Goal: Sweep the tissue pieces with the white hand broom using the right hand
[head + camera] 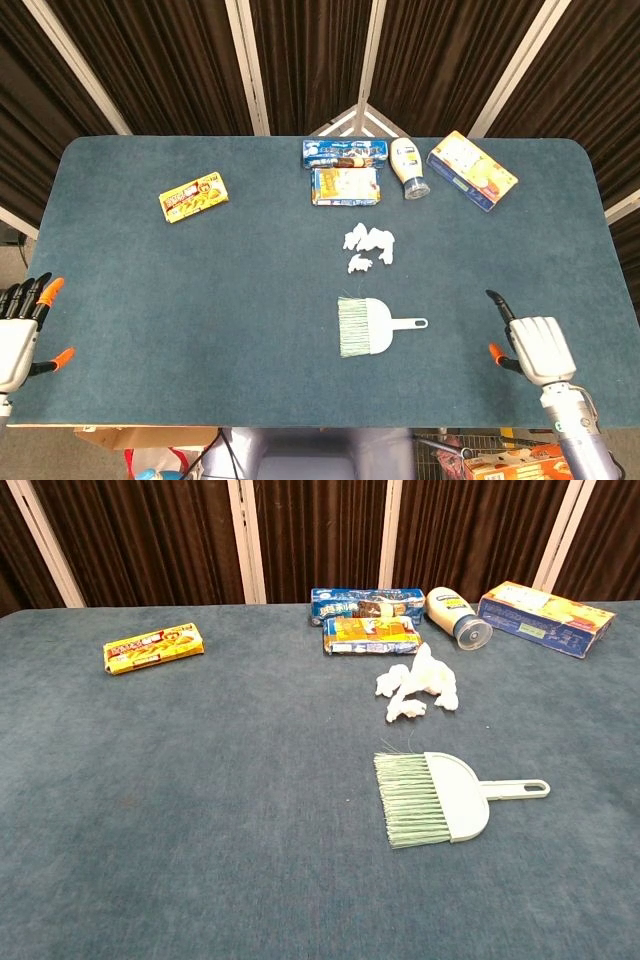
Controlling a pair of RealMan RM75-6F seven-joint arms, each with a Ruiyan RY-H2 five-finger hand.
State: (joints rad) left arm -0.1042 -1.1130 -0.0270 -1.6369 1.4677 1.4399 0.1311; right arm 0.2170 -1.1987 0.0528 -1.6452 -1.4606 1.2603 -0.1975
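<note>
Nearest the camera, the right robot hand [535,345] hovers empty over the table [150,300] at about 4 o'clock, most fingers curled in; the left robot hand [18,335] sits unclenched at 8 o'clock. Centrally, the white hand broom [368,327] lies flat, handle pointing to 3 o'clock. Just beyond it, toward 12 o'clock, are the tissue pieces [369,246], then snack packets [345,170] along the far edge.

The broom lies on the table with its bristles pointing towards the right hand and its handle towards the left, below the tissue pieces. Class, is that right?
Not quite. The head view shows the broom the other way round: its handle points towards the right hand and its bristles towards the left. It does lie on the table, below the tissue pieces.
</note>
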